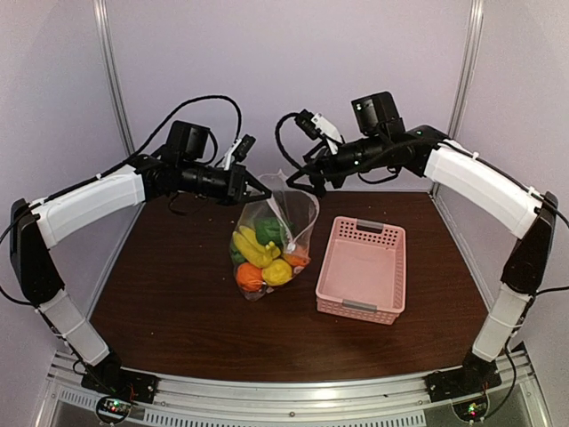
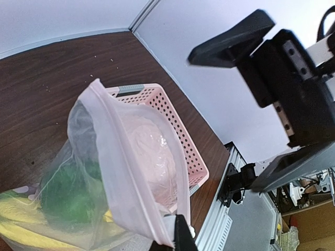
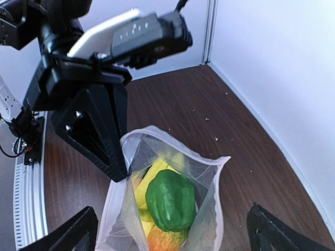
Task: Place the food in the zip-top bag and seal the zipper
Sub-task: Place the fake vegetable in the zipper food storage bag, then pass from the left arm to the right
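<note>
The zip-top bag (image 1: 283, 216) stands upright mid-table with its mouth open. Inside lie the banana (image 1: 252, 246), orange (image 1: 250, 277), lemon (image 1: 277, 272) and green pepper (image 1: 269, 230). My left gripper (image 1: 259, 189) is shut on the bag's mouth edge at its left corner; the left wrist view shows the pinch (image 2: 177, 236) on the whitish zipper strip (image 2: 124, 178). My right gripper (image 1: 312, 178) is open and empty just above the bag's right side. In the right wrist view its fingers (image 3: 70, 235) straddle the open mouth, with the pepper (image 3: 171, 200) on top.
An empty pink slatted basket (image 1: 392, 267) sits right of the bag, also in the left wrist view (image 2: 175, 120). White walls close the back and sides. A metal rail runs along the table's near edge (image 1: 284, 391).
</note>
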Tool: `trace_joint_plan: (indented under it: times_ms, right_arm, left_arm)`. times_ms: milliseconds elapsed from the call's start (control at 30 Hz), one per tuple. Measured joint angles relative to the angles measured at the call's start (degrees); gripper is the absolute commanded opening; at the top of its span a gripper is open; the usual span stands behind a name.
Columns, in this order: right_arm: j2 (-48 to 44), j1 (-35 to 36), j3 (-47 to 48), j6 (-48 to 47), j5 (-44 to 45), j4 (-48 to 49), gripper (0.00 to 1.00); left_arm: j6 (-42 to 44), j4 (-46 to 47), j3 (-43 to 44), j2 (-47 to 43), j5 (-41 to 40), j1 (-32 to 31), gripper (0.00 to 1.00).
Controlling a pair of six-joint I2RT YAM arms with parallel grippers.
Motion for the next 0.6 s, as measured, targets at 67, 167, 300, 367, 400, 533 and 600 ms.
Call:
trace_joint_plan:
  times_ms: [67,167,300,367,400,533,600]
  right_arm:
    - [-2.10,-0.04,0.00,0.52,2.14,0.68,1.00]
    - [-3.50,-0.15,0.00,0.94,5.60,2.25,1.00]
    - [-1.07,-0.39,0.48,1.11,8.44,2.91,1.00]
    - [1.64,-0.44,1.53,1.18,9.22,2.71,1.00]
    - [3.30,-0.50,2.43,1.18,9.62,2.32,1.00]
    - [8.57,-0.52,4.68,1.29,10.88,1.25,0.84]
    - [9.60,-0.52,4.70,1.90,11.10,1.27,0.68]
  left_arm:
    - [0.24,-0.04,-0.02,0.00,0.00,0.00,0.00]
    - [0.48,-0.04,-0.02,0.00,0.04,0.00,0.00]
    - [0.61,-0.04,-0.02,0.02,0.11,0.00,0.00]
    - [0.63,-0.04,-0.02,0.02,0.31,0.00,0.00]
    - [0.63,-0.04,-0.02,0.02,0.46,0.00,0.00]
    - [0.63,-0.11,-0.02,0.02,0.94,0.00,0.00]
    - [0.70,-0.15,-0.02,0.02,0.96,0.00,0.00]
